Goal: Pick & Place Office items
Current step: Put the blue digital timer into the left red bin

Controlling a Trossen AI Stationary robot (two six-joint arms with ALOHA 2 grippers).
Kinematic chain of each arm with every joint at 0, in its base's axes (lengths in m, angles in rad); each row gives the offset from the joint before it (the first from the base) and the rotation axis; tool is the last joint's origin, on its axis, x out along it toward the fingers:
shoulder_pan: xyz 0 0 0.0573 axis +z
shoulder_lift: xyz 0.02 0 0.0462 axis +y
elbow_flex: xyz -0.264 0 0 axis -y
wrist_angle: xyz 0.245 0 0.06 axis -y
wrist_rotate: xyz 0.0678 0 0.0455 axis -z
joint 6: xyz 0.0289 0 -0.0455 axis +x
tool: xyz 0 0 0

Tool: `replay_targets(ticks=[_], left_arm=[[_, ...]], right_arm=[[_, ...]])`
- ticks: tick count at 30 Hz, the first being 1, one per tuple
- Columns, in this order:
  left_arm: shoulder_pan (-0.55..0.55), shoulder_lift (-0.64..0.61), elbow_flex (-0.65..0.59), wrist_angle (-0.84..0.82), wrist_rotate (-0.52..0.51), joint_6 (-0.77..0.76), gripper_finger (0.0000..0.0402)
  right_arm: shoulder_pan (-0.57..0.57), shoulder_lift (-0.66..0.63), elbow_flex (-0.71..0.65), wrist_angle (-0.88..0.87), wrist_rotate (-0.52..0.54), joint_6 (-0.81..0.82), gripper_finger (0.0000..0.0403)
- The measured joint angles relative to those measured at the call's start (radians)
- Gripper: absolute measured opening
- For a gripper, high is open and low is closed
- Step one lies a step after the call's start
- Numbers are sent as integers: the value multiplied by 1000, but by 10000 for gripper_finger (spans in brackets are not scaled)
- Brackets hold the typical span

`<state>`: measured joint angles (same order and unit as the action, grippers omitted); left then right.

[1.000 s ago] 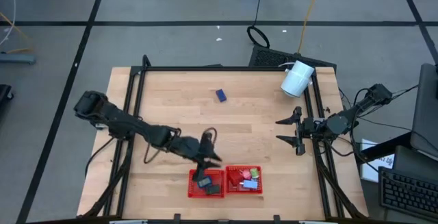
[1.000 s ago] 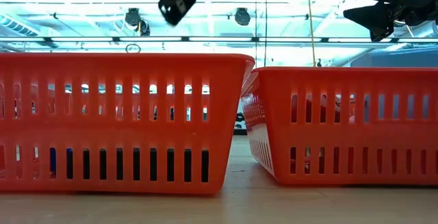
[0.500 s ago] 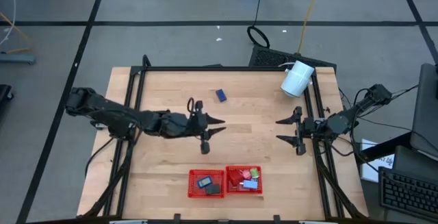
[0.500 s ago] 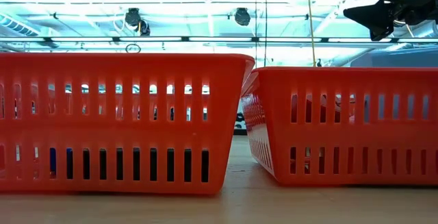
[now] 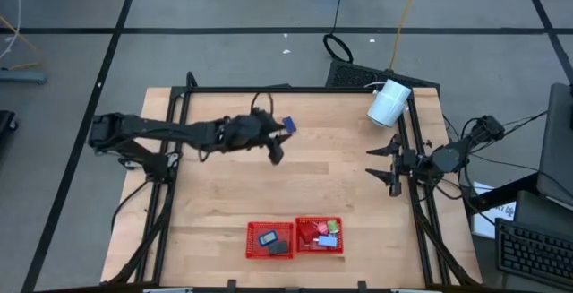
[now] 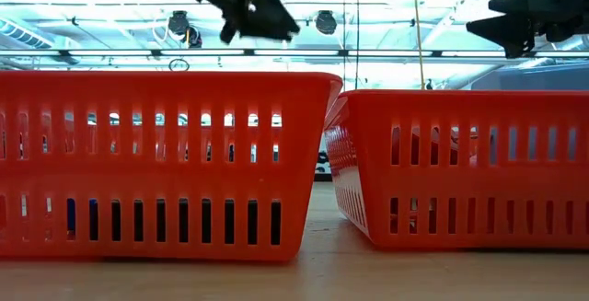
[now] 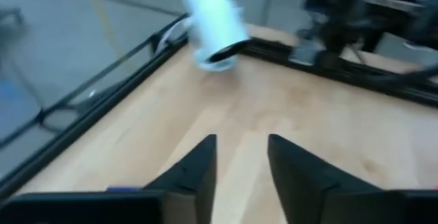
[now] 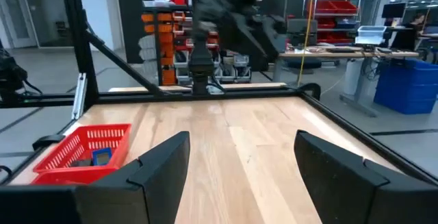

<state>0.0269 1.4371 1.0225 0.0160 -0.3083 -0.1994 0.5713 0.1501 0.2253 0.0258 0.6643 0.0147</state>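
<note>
While the left arm stretches across the far part of the surface (image 5: 224, 194), its fingers (image 5: 277, 147) hang just beside a dark blue item (image 5: 288, 124), which lies on the wood a little farther and to their right, apart from them. Those fingers (image 7: 198, 172) show a narrow gap with nothing in it. Near the front edge stand two red trays: the left tray (image 5: 269, 239) holds a blue and a black item, the right tray (image 5: 320, 236) several red, green and light blue ones. At the right edge, the right fingers (image 5: 387, 163) are spread and empty.
</note>
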Motion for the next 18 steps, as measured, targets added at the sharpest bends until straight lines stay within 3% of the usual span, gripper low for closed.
replay_targets(ticks=[6, 10, 14, 18], left_arm=[[139, 95, 0, -5, 15, -161, 225], [220, 187, 0, 19, 118, -178, 276], [285, 276, 24, -32, 166, -266, 305], [328, 370, 123, -157, 184, -325, 314]], right_arm=[[0, -49, 0, -52, 19, 20, 254], [0, -50, 0, -62, 19, 26, 254], [0, -50, 0, -61, 19, 27, 254], [0, -50, 0, -61, 19, 30, 254]])
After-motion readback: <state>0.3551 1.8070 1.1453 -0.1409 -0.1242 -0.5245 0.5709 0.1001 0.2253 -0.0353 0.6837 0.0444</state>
